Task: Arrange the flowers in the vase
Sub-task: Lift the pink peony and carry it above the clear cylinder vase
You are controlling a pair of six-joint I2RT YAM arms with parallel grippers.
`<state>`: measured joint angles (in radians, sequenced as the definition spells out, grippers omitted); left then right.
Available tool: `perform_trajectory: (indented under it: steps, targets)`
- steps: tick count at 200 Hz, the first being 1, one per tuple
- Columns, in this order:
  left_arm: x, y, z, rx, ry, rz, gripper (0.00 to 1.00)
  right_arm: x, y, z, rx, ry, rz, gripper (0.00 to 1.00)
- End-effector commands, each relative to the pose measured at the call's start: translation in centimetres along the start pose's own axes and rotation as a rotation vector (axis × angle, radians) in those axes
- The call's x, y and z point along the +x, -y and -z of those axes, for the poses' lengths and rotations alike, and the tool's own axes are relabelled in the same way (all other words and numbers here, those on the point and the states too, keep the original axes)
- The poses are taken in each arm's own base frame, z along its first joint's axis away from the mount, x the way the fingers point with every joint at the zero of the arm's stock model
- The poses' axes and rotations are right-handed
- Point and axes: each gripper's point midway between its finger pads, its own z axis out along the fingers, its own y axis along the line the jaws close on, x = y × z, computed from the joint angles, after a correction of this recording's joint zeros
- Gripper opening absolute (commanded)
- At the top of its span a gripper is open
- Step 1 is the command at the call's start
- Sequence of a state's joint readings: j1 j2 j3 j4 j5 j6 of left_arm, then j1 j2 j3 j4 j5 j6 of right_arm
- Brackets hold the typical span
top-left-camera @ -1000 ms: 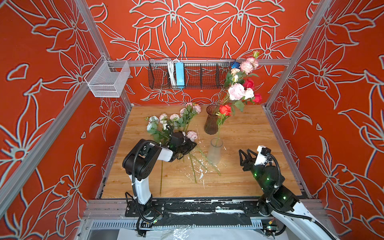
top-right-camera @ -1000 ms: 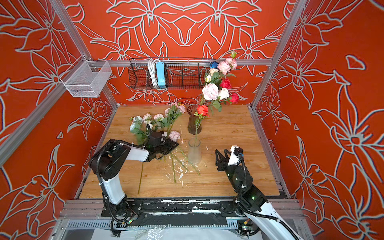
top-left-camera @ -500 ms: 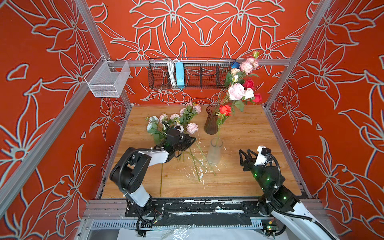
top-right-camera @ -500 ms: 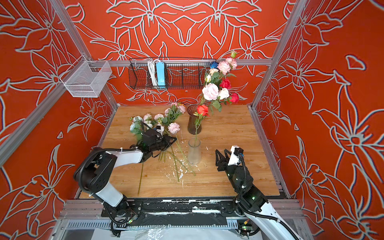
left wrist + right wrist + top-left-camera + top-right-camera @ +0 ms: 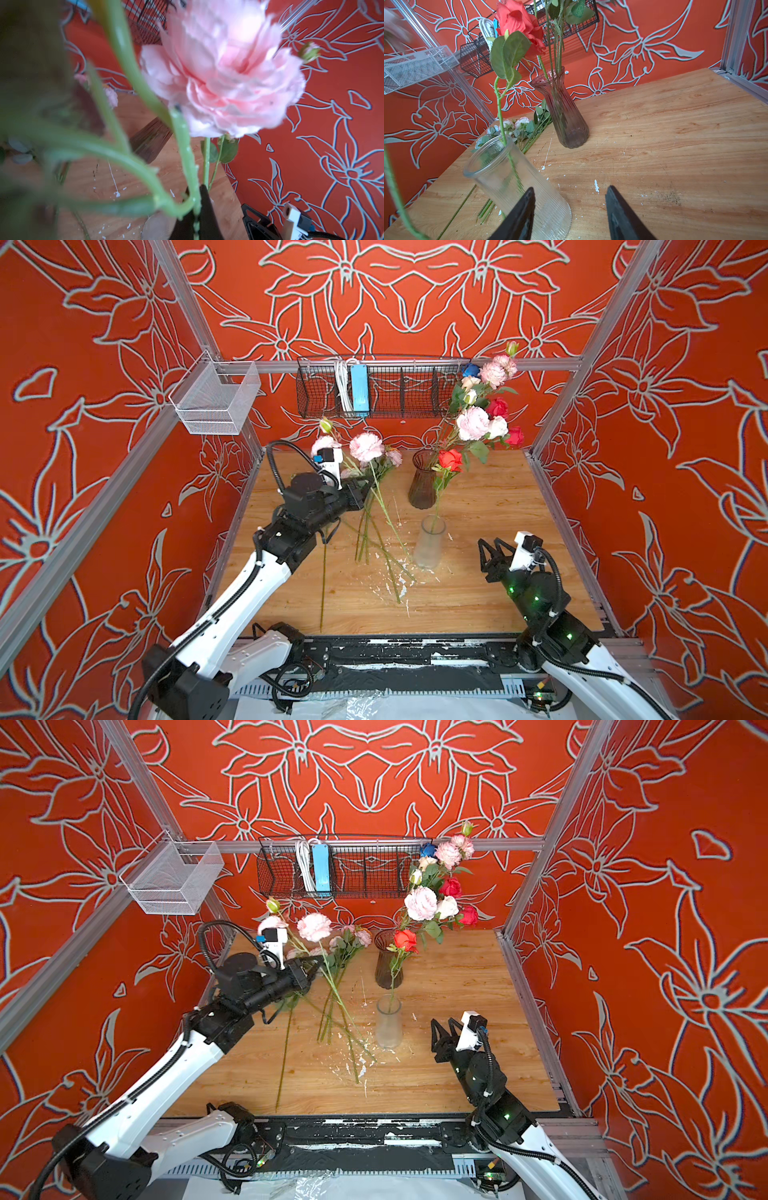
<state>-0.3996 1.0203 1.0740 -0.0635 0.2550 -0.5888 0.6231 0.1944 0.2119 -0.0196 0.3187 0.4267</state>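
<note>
Pinches a pink peony (image 5: 365, 446) by its green stem in the left gripper (image 5: 365, 491), jaws shut tight on it, over the rear left part of the table (image 5: 498, 580). Carries the bloom high toward the rear edge, with the stem slanting down toward the table's middle; cannot tell whether its lower end touches the boards. Beneath that arm: loose flowers (image 5: 362, 537) lying flat, heads toward the rear left corner, stems toward the front edge. Near the table's middle: clear vase (image 5: 430, 543), upright, holding one red rose (image 5: 450, 459). Just behind, nearer the rear edge: brown vase (image 5: 422, 483), upright, filled with a bunch (image 5: 482, 406) of pink, white, red and blue blooms. Hovers the right gripper (image 5: 569, 193) toward the front right corner, jaws about half apart, nothing between them, close beside the clear vase yet apart from it.
</note>
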Motion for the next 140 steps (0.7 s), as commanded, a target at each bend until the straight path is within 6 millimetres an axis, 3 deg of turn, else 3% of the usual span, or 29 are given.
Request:
perform_trajectory:
  steps: [1, 24, 58, 99, 140]
  targets:
    - [-1.6, 2.3, 1.3, 0.036, 0.036, -0.084, 0.0, -0.4, 0.5, 0.1, 0.028, 0.018, -0.013, 0.56]
    - [-3.5, 6.0, 0.6, 0.144, 0.106, -0.142, 0.0, -0.4, 0.6, 0.1, 0.031, 0.019, -0.01, 0.56]
    - [-3.8, 9.4, -2.3, 0.223, 0.154, -0.237, 0.0, -0.5, 0.7, 0.2, 0.04, 0.023, -0.006, 0.56]
    - [-3.0, 10.2, -5.6, 0.256, 0.142, -0.269, 0.0, -0.7, 0.8, 0.3, 0.039, 0.03, -0.008, 0.56]
    - [-2.2, 10.0, -7.0, 0.261, 0.133, -0.294, 0.0, -0.6, 0.7, 0.2, 0.037, 0.025, -0.006, 0.56]
